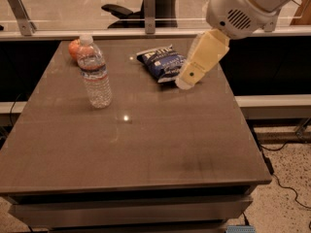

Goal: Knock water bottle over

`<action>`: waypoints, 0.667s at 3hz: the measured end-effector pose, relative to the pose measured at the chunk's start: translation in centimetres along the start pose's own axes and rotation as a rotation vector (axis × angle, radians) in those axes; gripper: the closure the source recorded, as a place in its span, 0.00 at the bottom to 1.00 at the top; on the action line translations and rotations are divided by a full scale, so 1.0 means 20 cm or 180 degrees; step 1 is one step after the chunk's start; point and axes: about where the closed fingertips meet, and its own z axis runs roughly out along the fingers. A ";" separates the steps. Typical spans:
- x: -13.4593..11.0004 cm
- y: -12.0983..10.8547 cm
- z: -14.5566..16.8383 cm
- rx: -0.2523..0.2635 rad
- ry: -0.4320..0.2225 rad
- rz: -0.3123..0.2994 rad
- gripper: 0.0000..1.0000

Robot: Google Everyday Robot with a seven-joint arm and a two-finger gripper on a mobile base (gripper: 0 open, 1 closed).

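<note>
The water bottle [95,74] stands upright on the left part of the brown table [146,144]. It is clear and ribbed, with a white cap and a red-and-dark label band near its shoulder. My gripper [187,80] hangs from the white arm at the upper right, above the table beside the blue chip bag [162,62]. It is well to the right of the bottle and apart from it.
A round orange fruit [74,47] sits just behind the bottle at the table's far left. A glass rail with metal posts [149,6] runs behind the table. The table's right edge drops to a speckled floor [291,178] with cables.
</note>
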 end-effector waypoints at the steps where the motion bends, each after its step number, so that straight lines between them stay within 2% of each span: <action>1: -0.09 0.02 0.08 0.0037 -0.0032 0.0079 0.00; 2: -0.18 0.05 0.17 0.0077 -0.0056 0.0151 0.00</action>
